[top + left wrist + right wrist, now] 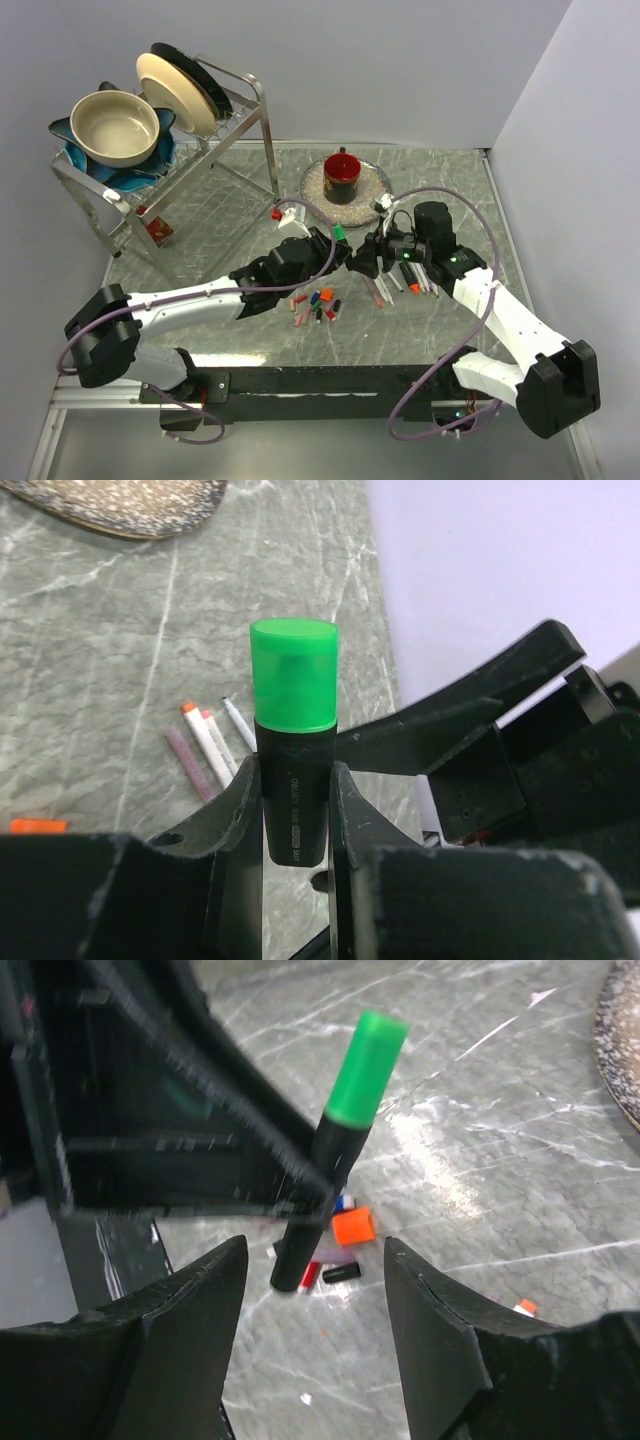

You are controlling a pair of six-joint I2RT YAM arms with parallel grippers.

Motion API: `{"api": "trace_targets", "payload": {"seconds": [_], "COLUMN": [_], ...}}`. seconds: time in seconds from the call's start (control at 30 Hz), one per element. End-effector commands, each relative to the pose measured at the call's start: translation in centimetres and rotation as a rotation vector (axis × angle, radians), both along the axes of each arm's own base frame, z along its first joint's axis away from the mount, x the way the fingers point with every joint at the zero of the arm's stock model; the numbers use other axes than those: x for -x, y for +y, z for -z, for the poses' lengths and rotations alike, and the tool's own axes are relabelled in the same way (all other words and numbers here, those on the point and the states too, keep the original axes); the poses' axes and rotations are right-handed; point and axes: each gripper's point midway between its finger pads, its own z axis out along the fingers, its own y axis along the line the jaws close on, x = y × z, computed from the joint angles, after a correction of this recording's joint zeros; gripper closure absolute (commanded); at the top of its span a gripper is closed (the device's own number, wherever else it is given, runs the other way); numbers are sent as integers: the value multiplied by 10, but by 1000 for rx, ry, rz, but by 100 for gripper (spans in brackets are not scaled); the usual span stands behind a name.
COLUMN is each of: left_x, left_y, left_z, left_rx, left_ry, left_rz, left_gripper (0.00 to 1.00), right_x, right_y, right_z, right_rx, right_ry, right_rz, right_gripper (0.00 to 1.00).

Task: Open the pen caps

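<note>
— Where's your left pincer [295, 825] right now?

— I have it clenched on a black marker [295, 800], one finger pressed to each side of the barrel. It is raised above the desk [440, 180], about midway between the two arms.

— And the cap?

— The green cap [293, 675] sits fully on the marker's top end, clear above my fingers. On my right wrist view the marker leans, cap end uppermost.

— Is the right side gripping anything?

— No. My right pincer [315, 1260] is released, jaws spread wide and nothing in them. It faces the left one, close by. The marker's lower end shows between its two fingers, touching neither as far as I can see.

— The other caps?

— There's a small heap of loose caps [318, 305] on the desk, under and just in front of the left arm's wrist: red, green, blue, black. From the right wrist I make out an orange cap [353, 1226] lying beside a black one.

— And the pens?

— A few slim pens [392, 285] lie side by side under the right pincer.

— Anything else on the desk?

— A red mug [342, 176] on a speckled mat [372, 185] at the far side, and a dish rack [262, 110] at the far left with a bowl [113, 128] and plates in it.
</note>
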Motion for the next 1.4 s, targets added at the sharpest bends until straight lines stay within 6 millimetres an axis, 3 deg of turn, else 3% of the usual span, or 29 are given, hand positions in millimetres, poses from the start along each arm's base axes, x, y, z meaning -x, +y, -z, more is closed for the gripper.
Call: {"api": "trace_targets", "payload": {"seconds": [0.0, 0.1, 0.17, 0.2, 0.3, 0.33, 0.4, 0.47, 0.5, 0.53, 0.6, 0.63, 0.67, 0.8, 1.37], "left_x": [1, 3, 4, 4, 5, 5, 6, 7, 6, 5, 1, 1, 1, -3, -1], "left_y": [-20, -24, -26, -28, -31, -31, -29, -22, -17, -9, 4, 10, 14, 25, -3], "left_z": [-43, -44, -46, -47, -45, -45, -45, -47, -48, -58, -54, -63, -58, -60, -40], "left_rx": [141, 153, 161, 164, 164, 166, 166, 163, 160, 174, 182, 215, 217, 226, 253], "left_ry": [-45, -42, -46, -45, -41, -42, -44, -53, -58, -75, -73, -83, -75, -75, 20], "left_rz": [28, 39, 44, 48, 58, 60, 59, 48, 39, 28, 31, 35, 40, 35, 104], "left_gripper": [99, 99, 99, 99, 99, 99, 98, 77, 57, 48, 32, 31, 31, 33, 49], "right_x": [-18, -20, -21, -20, -14, -12, -10, -10, -9, -7, 2, 13, 19, 19, 6], "right_y": [2, 3, 4, 5, 10, 11, 11, 9, 8, 5, 2, 3, 4, 3, 5], "right_z": [-7, -3, 0, 1, 3, 3, 3, 1, 0, 1, 3, 3, 3, 6, 14], "right_rx": [-31, -25, -22, -20, -18, -17, -2, 26, 40, 59, 91, 76, 70, 80, 83], "right_ry": [5, 28, 42, 48, 70, 70, 65, 52, 25, 39, -22, 13, 16, 7, 60], "right_rz": [90, 97, 89, 81, 33, 22, 3, -10, -40, -58, -174, -237, -274, -295, -225], "right_gripper": [37, 42, 53, 60, 95, 100, 100, 100, 100, 100, 100, 100, 100, 100, 100]}}
